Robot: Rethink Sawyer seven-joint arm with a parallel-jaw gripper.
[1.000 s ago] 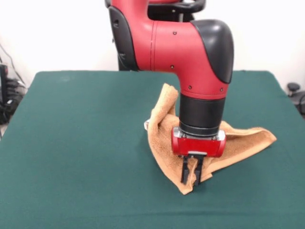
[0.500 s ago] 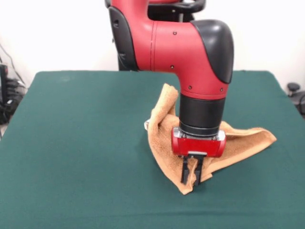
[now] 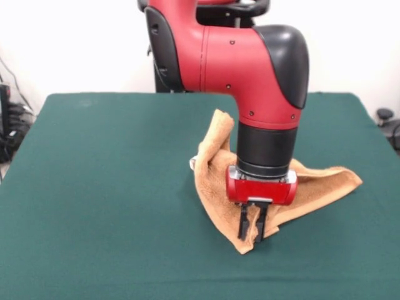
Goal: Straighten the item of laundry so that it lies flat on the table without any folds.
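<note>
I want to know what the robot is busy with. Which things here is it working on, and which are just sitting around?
Part of the job:
- crumpled orange-tan terry-cloth towel
- dark green felt-topped table it must lie flat on
- black gripper on the red arm, closed on the towel's near corner

Just lying about:
- dark cables and gear beside the table

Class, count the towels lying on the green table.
1: the orange-tan towel lies crumpled right of the table's centre, its near corner pinched in the pincer.
</note>
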